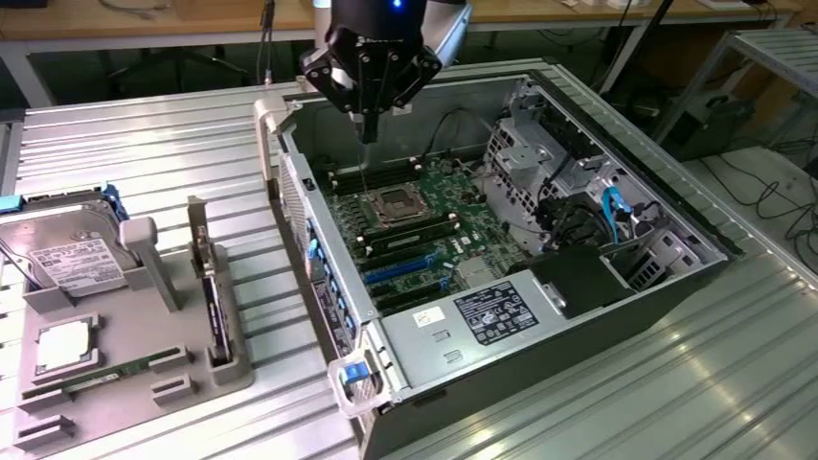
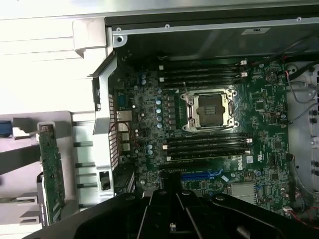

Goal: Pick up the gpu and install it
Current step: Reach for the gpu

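The gpu [image 1: 214,302] stands on its edge in a slot of the grey holder [image 1: 128,383], at the exterior view's left, outside the computer case. In the wrist view the gpu [image 2: 50,169] appears as a narrow green board beside the case wall. My gripper [image 1: 368,132] hangs over the far end of the open case [image 1: 550,316], above the motherboard [image 1: 422,225] near the empty processor socket [image 1: 390,204]. Its fingers meet at a narrow tip and hold nothing. The gripper [image 2: 170,199] is well apart from the gpu.
The holder also carries a silver hard drive [image 1: 71,254], a processor chip [image 1: 61,347] and a flat memory stick [image 1: 122,370]. Inside the case are blue expansion slots [image 1: 402,273], a power supply [image 1: 492,311] and a drive cage with cables [image 1: 601,216]. All of it rests on a ribbed metal table [image 1: 153,153].
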### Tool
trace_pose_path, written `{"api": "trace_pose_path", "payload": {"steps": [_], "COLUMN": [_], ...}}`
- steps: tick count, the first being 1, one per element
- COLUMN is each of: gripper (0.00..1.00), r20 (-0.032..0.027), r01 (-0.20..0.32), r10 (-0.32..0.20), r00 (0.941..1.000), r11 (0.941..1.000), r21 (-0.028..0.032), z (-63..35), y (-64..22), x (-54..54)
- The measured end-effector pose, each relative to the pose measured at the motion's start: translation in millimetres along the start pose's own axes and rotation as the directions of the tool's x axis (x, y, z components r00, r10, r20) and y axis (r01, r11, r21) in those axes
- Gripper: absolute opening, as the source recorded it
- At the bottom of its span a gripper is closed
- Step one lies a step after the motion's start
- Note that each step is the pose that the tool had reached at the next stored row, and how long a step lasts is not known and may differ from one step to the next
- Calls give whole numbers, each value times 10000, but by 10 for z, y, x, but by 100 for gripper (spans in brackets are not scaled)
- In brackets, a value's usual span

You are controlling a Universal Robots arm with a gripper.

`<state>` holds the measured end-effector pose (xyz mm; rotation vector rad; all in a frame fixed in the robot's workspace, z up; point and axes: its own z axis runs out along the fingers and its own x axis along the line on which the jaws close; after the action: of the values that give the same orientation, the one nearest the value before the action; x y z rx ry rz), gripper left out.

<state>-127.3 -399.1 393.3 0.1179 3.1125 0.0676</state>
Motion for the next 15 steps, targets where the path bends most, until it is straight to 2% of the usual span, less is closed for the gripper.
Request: {"api": "trace_pose_path", "payload": {"steps": [15], "gripper": [11], "r20": [-3], "r01": [2], "r10": [-2], "r00": [10000], "r11": [10000], "r21": [0], "z": [-2], "y": [-10], "x": [102]}}
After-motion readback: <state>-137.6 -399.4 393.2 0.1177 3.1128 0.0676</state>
